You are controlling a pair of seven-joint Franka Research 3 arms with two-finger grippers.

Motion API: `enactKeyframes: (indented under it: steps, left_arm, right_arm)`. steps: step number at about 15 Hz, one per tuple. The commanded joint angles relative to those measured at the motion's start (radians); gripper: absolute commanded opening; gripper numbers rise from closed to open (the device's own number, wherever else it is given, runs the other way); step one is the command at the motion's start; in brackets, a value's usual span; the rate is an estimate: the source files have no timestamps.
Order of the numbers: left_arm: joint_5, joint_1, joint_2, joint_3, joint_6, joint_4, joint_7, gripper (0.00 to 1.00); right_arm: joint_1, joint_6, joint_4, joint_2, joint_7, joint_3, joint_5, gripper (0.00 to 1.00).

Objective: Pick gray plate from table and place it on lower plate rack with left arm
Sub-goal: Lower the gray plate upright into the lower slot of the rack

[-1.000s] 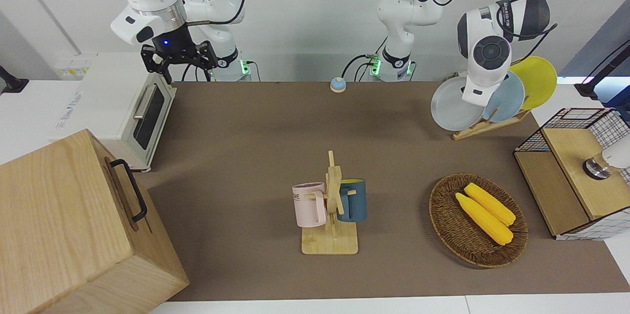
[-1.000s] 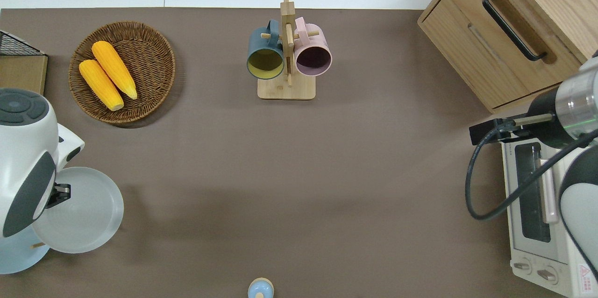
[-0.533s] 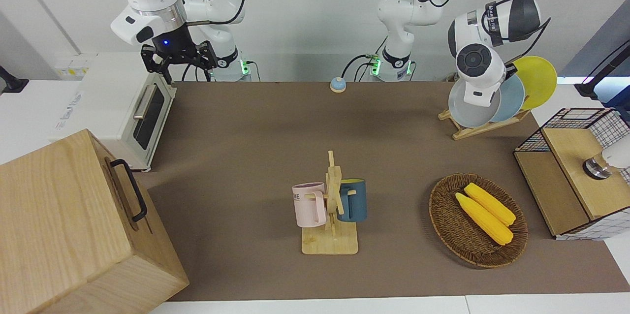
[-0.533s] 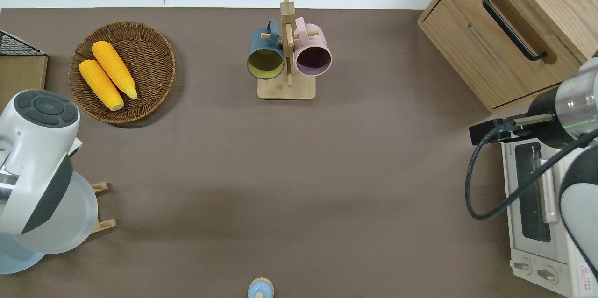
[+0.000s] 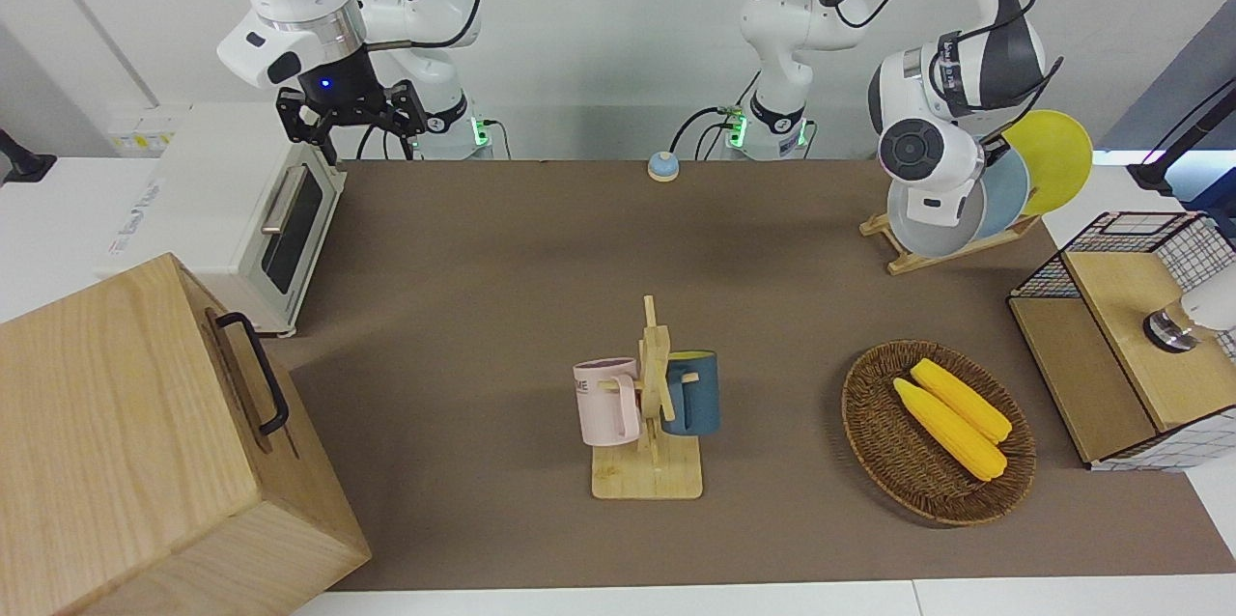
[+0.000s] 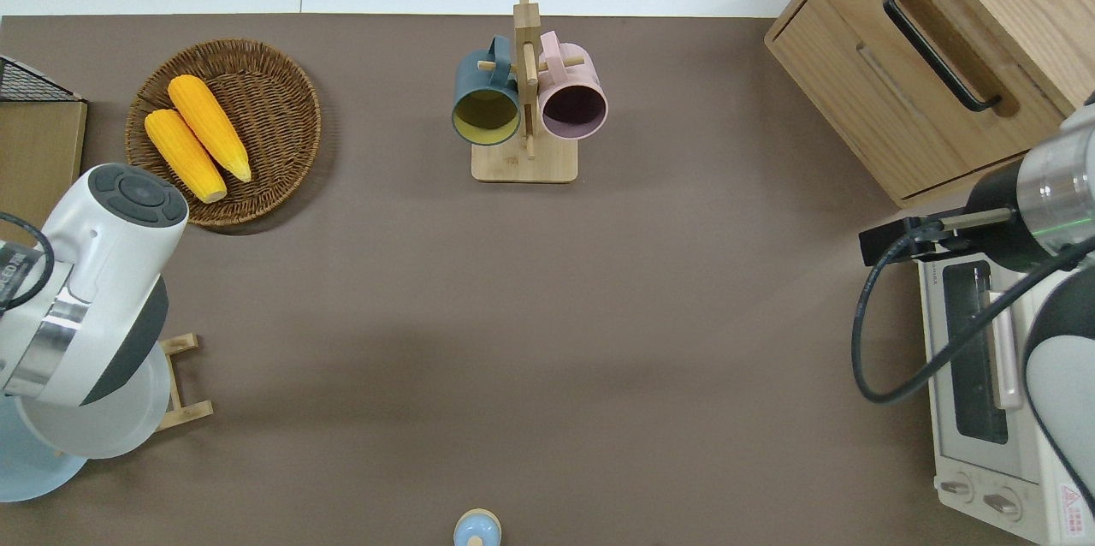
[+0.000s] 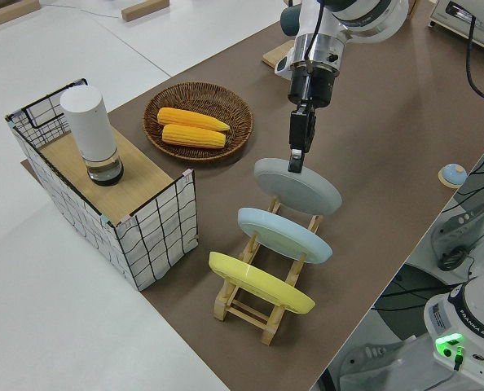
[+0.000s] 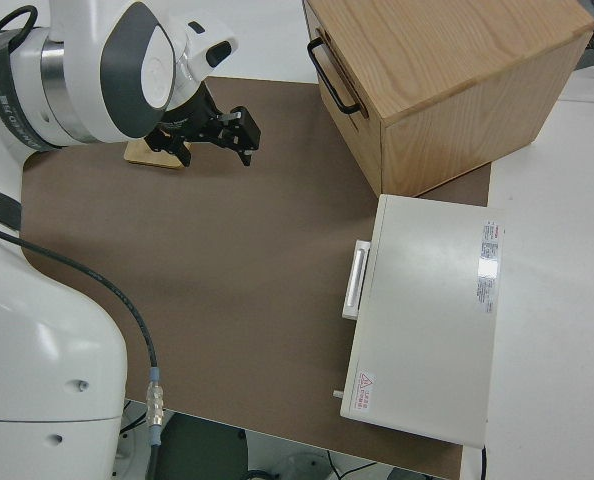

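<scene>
The gray plate [image 7: 299, 186] leans slanted in the slot of the lower plate rack [image 7: 250, 314] that lies nearest the table's middle. It also shows in the front view [image 5: 929, 232] and the overhead view [image 6: 120, 422]. My left gripper [image 7: 296, 165] points slantwise and is shut on the plate's upper rim. The rack [image 5: 927, 259] stands at the left arm's end of the table. A light blue plate [image 7: 284, 235] and a yellow plate [image 7: 260, 283] stand in its other slots. My right gripper [image 5: 350, 119] is parked and open.
A wicker basket [image 5: 874, 437] with two corn cobs lies farther from the robots than the rack. A wire shelf [image 5: 1139, 326] with a white cylinder stands beside it. A mug stand [image 5: 647, 404], a toaster oven [image 5: 241, 210], a wooden drawer cabinet [image 5: 126, 442] and a small blue bell [image 5: 662, 166] are also on the table.
My left arm shifted the gray plate a little at the rack's slot, turning it slightly. The right arm has not moved.
</scene>
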Motion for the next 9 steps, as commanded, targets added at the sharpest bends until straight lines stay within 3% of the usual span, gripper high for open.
enactKeyframes:
  steps: [1,5,9]
  left_arm:
    - [0.029,-0.014,0.013,-0.021,-0.038,-0.008,-0.056,0.0]
    - [0.02,-0.014,0.042,-0.055,-0.047,-0.034,-0.154,0.0]
    - [0.014,-0.014,0.047,-0.064,-0.046,-0.036,-0.15,0.0]
  right_arm:
    - [-0.019,-0.014,0.009,-0.003,0.012,0.017,-0.001,0.983]
    - [-0.019,-0.014,0.009,-0.003,0.012,0.017,-0.001,0.983]
    - [-0.019,-0.014,0.009,-0.003,0.012,0.017,-0.001,0.983]
